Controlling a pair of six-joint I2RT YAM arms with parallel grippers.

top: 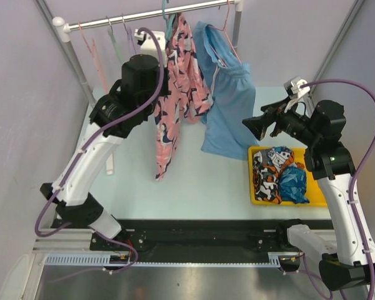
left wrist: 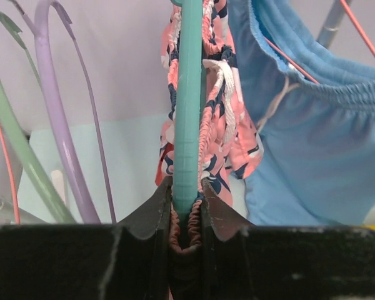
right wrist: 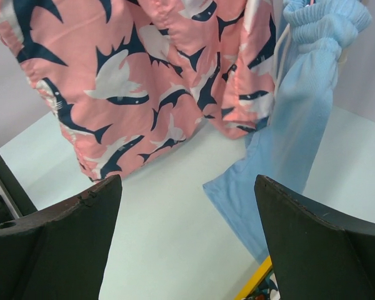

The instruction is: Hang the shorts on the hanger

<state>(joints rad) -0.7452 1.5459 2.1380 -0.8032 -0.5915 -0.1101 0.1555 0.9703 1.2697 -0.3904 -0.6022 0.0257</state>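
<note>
The pink shorts (top: 177, 87) with navy and white blotches hang from the rail, draped on the teal hanger (left wrist: 189, 112), one leg hanging down above the table. My left gripper (top: 167, 55) is up at the rail. In the left wrist view, the left gripper (left wrist: 186, 187) is shut on the hanger's teal bar, with the shorts' gathered waistband (left wrist: 182, 228) pinched in alongside. My right gripper (top: 253, 125) hovers open to the right, apart from the cloth. Between the spread fingers of the right gripper (right wrist: 187, 187) the table and part of the light-blue shorts show, with the pink shorts (right wrist: 144, 81) beyond.
Plain light-blue shorts (top: 228, 100) hang on a pink hanger just right of the pink ones. Pale green (left wrist: 12, 137) and purple (left wrist: 59, 125) hangers hang to the left on the rail (top: 112, 22). A yellow tray (top: 256, 197) with patterned clothes sits at the right.
</note>
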